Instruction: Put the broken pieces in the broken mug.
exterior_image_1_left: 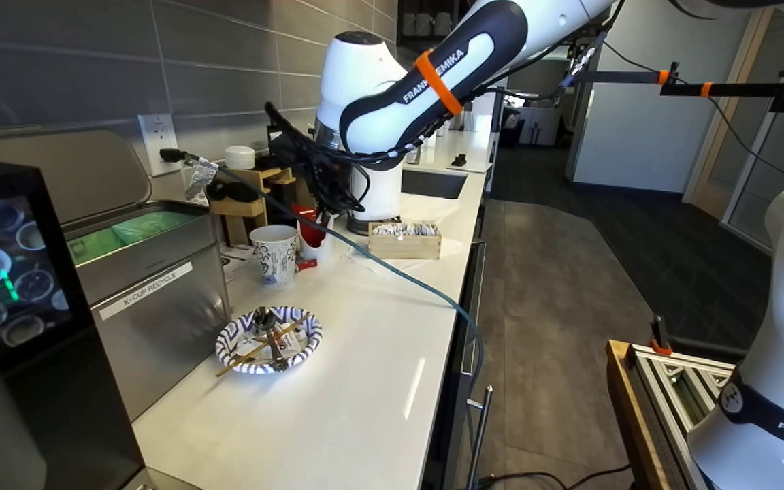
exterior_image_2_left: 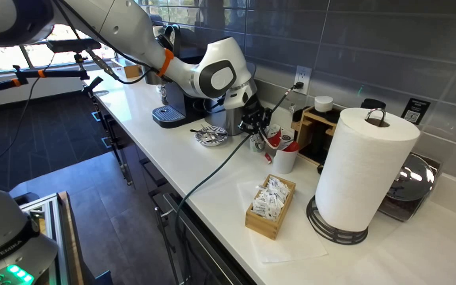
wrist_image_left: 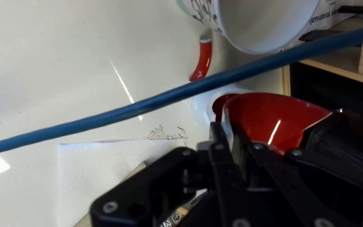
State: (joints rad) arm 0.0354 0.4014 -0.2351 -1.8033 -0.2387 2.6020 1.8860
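The broken mug is white outside and red inside and stands on the counter in both exterior views (exterior_image_1_left: 324,250) (exterior_image_2_left: 285,162); its white wall shows in the wrist view (wrist_image_left: 199,104). My gripper (wrist_image_left: 227,129) is shut on the edge of a large curved red shard (wrist_image_left: 273,115), white on its outer face. The shard is tilted, over and beside the mug's opening; I cannot tell whether they touch. The shard also shows in an exterior view (exterior_image_2_left: 274,139). A red curved handle piece (wrist_image_left: 204,58) lies on the counter between the mug and a patterned cup (wrist_image_left: 263,25).
A blue cable (wrist_image_left: 131,107) crosses in front of the mug. A wooden box of packets (exterior_image_2_left: 265,225) stands near the mug, with a wooden organizer (exterior_image_2_left: 311,152) behind it. Tiny fragments (wrist_image_left: 155,132) lie on the counter. A patterned bowl (exterior_image_1_left: 225,340) holds spoons.
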